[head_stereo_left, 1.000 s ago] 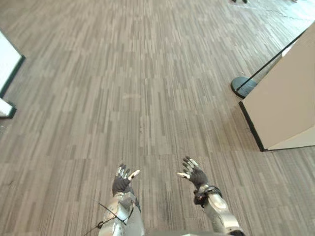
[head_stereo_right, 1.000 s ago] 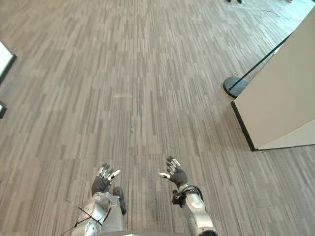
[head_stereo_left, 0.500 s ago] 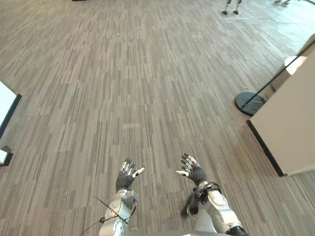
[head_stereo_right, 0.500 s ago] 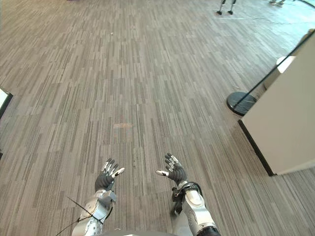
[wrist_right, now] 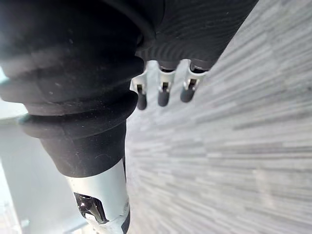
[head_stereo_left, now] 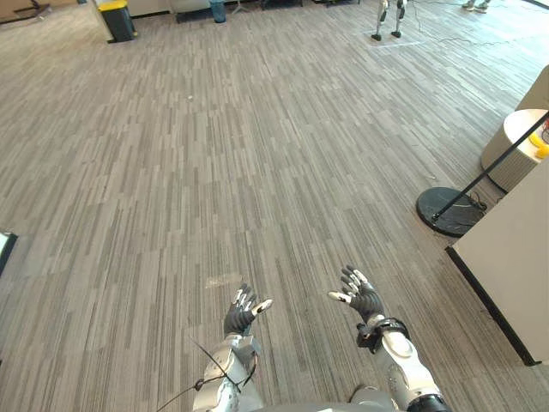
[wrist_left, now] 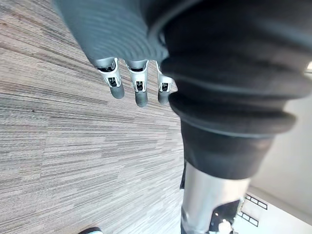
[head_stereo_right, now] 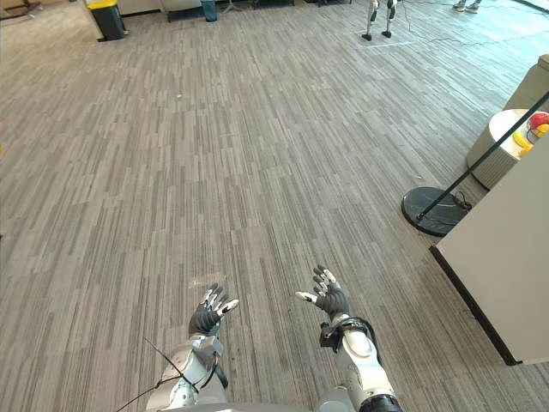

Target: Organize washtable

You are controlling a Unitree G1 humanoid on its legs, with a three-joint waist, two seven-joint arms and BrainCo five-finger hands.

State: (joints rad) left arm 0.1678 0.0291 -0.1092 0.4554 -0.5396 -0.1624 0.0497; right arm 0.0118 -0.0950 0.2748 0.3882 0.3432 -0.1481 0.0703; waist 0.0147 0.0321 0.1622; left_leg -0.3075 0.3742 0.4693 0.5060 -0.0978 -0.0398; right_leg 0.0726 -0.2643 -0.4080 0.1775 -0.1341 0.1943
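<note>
Washtable things lie in neither hand, and what stretches ahead is striped grey floor (head_stereo_left: 257, 137); where the washtable stands cannot be told from here. Both the left hand (head_stereo_left: 243, 312) and the right hand (head_stereo_left: 360, 296) are raised in front of the body with fingers spread and nothing held, which suits a robot on its feet and free to take hold. Off to the right stand a pale panel (head_stereo_left: 515, 266) and a black-based post (head_stereo_left: 452, 210), with a yellow-lidded bin (head_stereo_left: 116, 17) far off.

Stand base (head_stereo_left: 452, 211) right of both hands, bin (head_stereo_left: 117, 19) far ahead
</note>
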